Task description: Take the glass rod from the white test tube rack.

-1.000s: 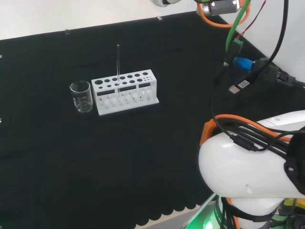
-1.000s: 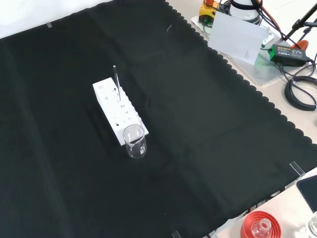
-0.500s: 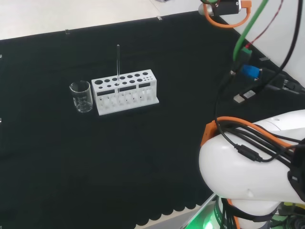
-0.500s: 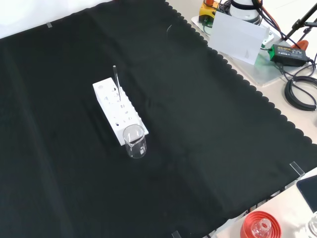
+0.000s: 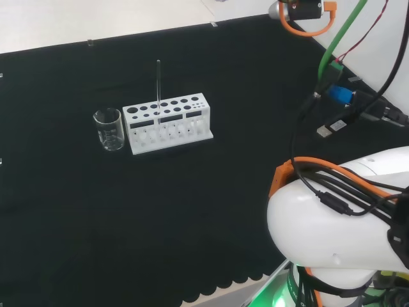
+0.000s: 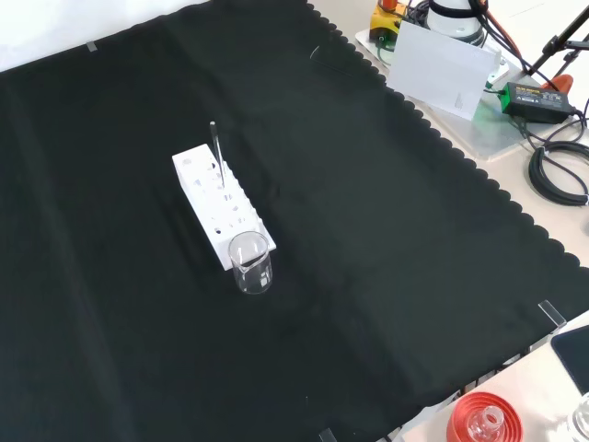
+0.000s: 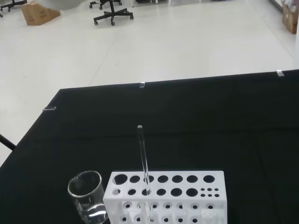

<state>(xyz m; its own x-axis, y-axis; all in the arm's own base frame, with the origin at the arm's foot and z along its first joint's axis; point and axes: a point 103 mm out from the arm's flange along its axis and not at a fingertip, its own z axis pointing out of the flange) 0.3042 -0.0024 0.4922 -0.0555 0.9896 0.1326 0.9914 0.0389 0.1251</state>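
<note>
The rack (image 5: pixel 167 122) stands on the black cloth (image 5: pixel 211 192), and the glass rod (image 5: pixel 158 86) is in it, upright, in one of the holes of the front row near the rack's left end in the head view. The rod rises well above the top of the rack. In the front view the rack (image 6: pixel 217 204) runs from upper left to lower right, and the rod (image 6: pixel 216 155) stands toward its far end. Nothing touches the rod.

A clear beaker (image 5: pixel 108 129) stands just beside the left end of the rack in the head view. In the front view the beaker (image 6: pixel 251 262) is at the near end of the rack, very close to it; whether the two touch cannot be told. The beaker looks empty.

In the wrist view the rack (image 7: pixel 164 196) is seen from its long side, with the rod (image 7: pixel 144 168) standing in a hole toward the beaker's end and the beaker (image 7: pixel 87 195) next to that end. The other holes of the rack look empty.

The white links of the arm (image 5: pixel 339 230) are at the lower right of the head view, well apart from the rack. How far the hand is open, and whether it holds anything, cannot be told.
</note>
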